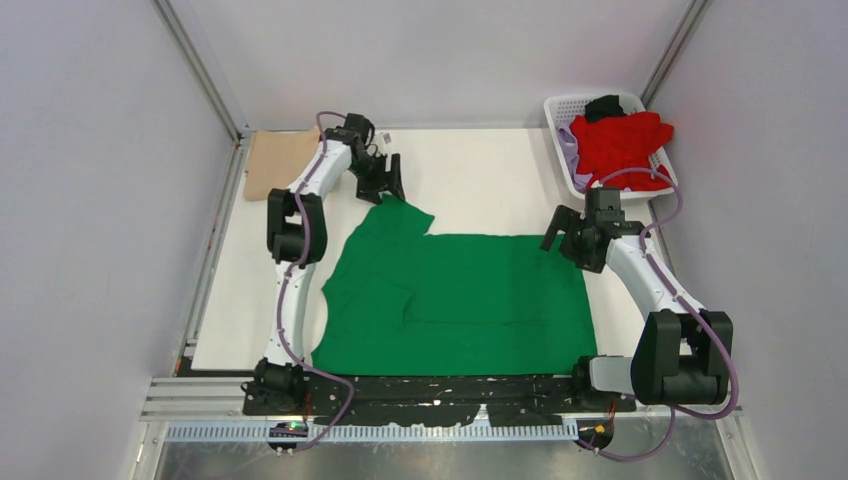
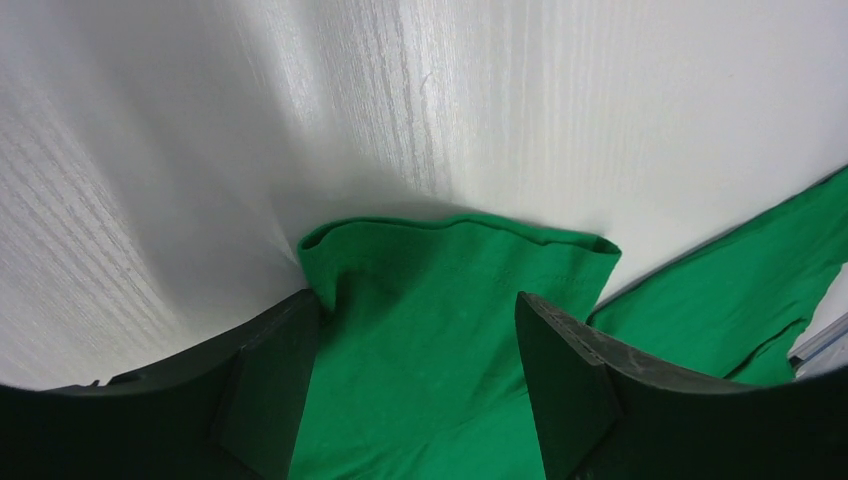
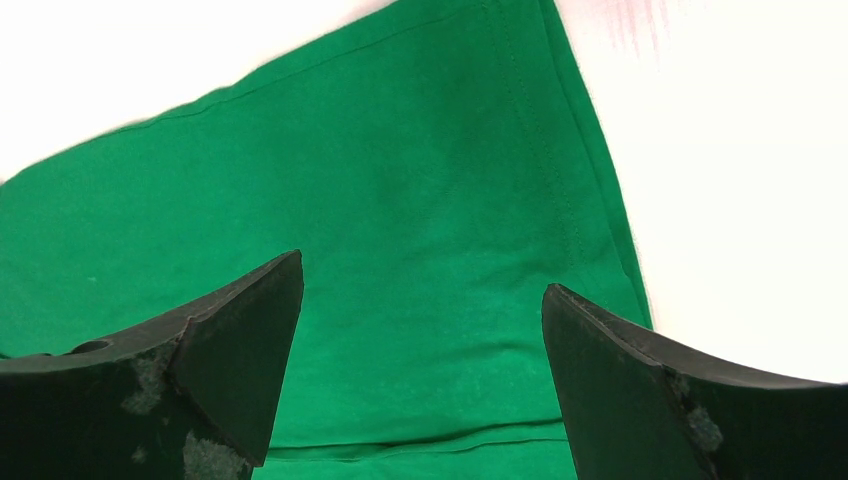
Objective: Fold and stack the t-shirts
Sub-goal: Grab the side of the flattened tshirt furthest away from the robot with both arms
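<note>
Bright green t-shirt (image 1: pixel 470 295), red t-shirt (image 1: pixel 620 145), tan t-shirt (image 1: pixel 272 160), black garment (image 1: pixel 603 105), white lattice basket (image 1: pixel 556 115), white table (image 1: pixel 490 170)

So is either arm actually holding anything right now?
Nothing is held. The left jaws stand open over the sleeve of the green shirt; the right jaws hang open over its far right corner.

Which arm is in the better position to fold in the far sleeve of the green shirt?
Left, probably. The left pincer is open at the sleeve, fingers either side of its cuff. The right pincer, also open, hangs over the opposite far corner of the green shirt.
</note>
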